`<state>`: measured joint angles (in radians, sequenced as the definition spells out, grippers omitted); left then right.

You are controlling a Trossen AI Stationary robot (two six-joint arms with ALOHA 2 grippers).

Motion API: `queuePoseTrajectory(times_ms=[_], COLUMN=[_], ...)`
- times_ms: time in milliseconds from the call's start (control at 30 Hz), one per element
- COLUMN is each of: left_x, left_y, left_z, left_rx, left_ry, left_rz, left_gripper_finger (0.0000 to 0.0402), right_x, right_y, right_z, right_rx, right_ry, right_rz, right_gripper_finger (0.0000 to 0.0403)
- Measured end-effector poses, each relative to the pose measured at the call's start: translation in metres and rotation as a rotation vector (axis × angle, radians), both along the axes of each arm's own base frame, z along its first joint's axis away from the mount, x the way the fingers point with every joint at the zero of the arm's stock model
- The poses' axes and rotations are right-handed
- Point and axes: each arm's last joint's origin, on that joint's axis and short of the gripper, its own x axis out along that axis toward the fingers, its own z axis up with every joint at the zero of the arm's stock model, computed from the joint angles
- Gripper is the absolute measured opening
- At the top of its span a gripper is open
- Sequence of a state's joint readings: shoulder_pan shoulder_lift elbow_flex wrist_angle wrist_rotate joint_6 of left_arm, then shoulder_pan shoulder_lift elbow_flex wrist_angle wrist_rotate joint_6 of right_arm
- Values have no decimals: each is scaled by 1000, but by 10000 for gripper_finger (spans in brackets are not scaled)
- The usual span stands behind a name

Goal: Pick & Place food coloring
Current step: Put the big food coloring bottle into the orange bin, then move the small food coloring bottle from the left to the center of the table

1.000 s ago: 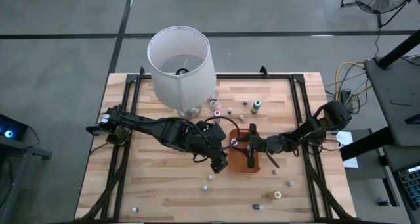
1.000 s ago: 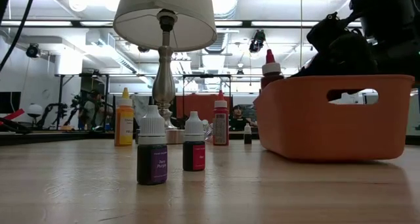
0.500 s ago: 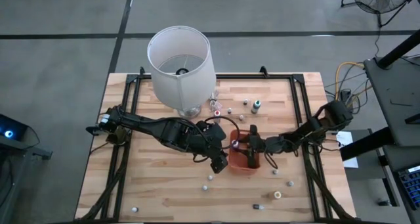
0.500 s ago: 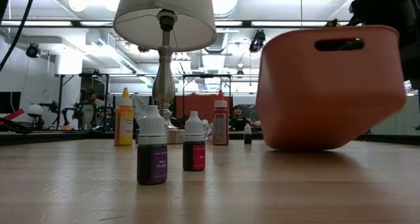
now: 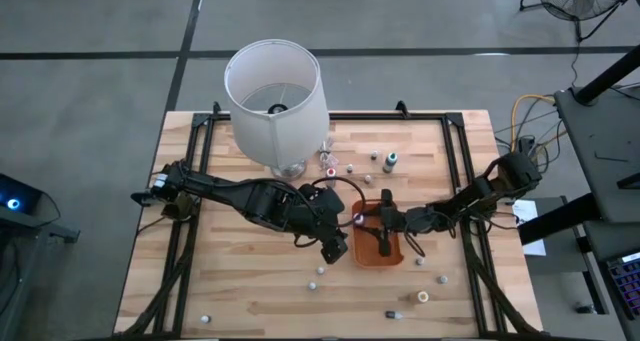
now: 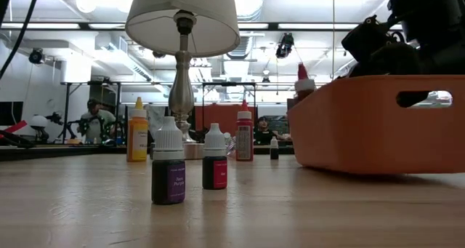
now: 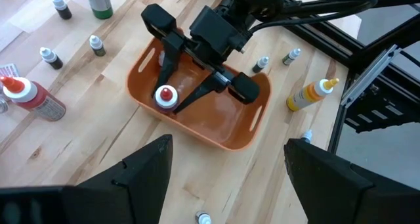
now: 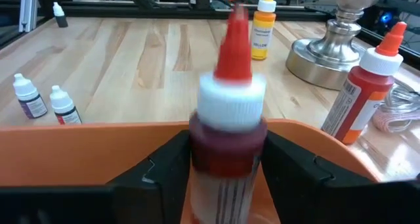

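1. Right wrist view: the right gripper [image 8: 226,175] has its two dark fingers [image 8: 161,168] on either side of a red-filled food coloring bottle [image 8: 228,129] with a white collar and red pointed cap, close against its sides; the bottle stands upright inside the orange tray [image 8: 85,155].
2. From the left wrist camera the same right gripper [image 7: 187,86] reaches down into the tray [image 7: 249,129], its fingers spread in a V with the red-capped bottle [image 7: 165,96] between them near one end of the tray.
3. The left gripper [image 7: 226,178] hovers above the table beside the tray, its fingers wide apart and holding nothing.
4. From above, the tray [image 5: 392,256] lies mid-table between the two arms; the left gripper [image 5: 336,243] is just beside its left edge and the right gripper [image 5: 383,231] is over it.
5. Outside the tray, more small bottles are scattered on the wooden table [image 5: 250,291]: a yellow bottle [image 7: 308,96] beside the tray, a larger red bottle [image 7: 29,96] further off, and a green-topped one [image 5: 390,161] near the back.
6. In the low view, a purple-labelled bottle [image 6: 168,172] and a red-labelled bottle [image 6: 215,167] stand upright close together in front, well apart from the tray [image 6: 378,124].
7. A lamp [image 5: 275,101] with a white shade stands at the back left of the table.
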<state>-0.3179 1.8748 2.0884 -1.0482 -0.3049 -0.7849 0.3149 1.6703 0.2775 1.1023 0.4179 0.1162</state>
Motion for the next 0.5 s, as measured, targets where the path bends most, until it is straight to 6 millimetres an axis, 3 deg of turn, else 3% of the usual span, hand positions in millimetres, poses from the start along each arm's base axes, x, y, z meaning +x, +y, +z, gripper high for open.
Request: queuePoseTrajectory(times_ms=[500], left_x=[0], left_y=[0], left_z=[0], left_rx=[2], left_ry=[0], left_rz=[-2], left_gripper_finger=[263], right_x=[-1], right_y=[0], right_z=[-1], right_rx=[-1], right_ry=[12], right_rz=[-1], right_gripper_finger=[187])
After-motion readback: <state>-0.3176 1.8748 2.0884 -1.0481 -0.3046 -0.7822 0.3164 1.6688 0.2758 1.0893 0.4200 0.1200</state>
